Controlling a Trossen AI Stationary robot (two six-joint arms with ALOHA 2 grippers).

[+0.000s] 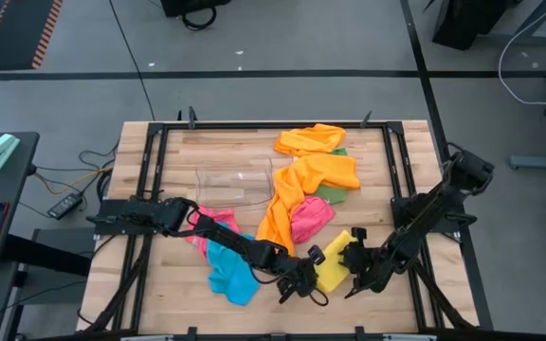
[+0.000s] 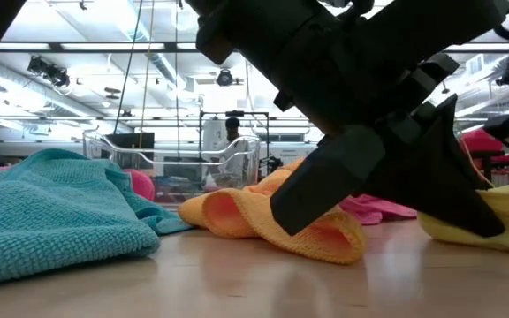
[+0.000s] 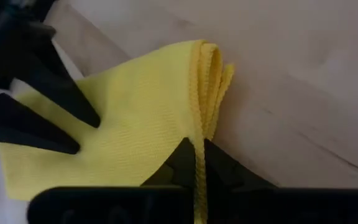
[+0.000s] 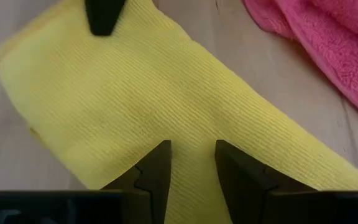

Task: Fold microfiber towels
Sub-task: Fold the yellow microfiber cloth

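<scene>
Two dark grippers at lower centre of the wooden counter (image 1: 159,313), left gripper (image 1: 303,284) clamped tight on the folded edge of the small yellow ribbed microfiber towel (image 1: 335,270), right gripper (image 1: 356,268) part-open, fingers pressed onto that towel's other side.

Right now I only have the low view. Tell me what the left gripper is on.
Observer: The left gripper is shut on the edge of the yellow towel.
Operator: Give me the right one.
Observer: The right gripper is over the same yellow towel, its fingers parted on the cloth.
Operator: Say what lies next to it.
Observer: A pink towel, beside the yellow one.
</scene>
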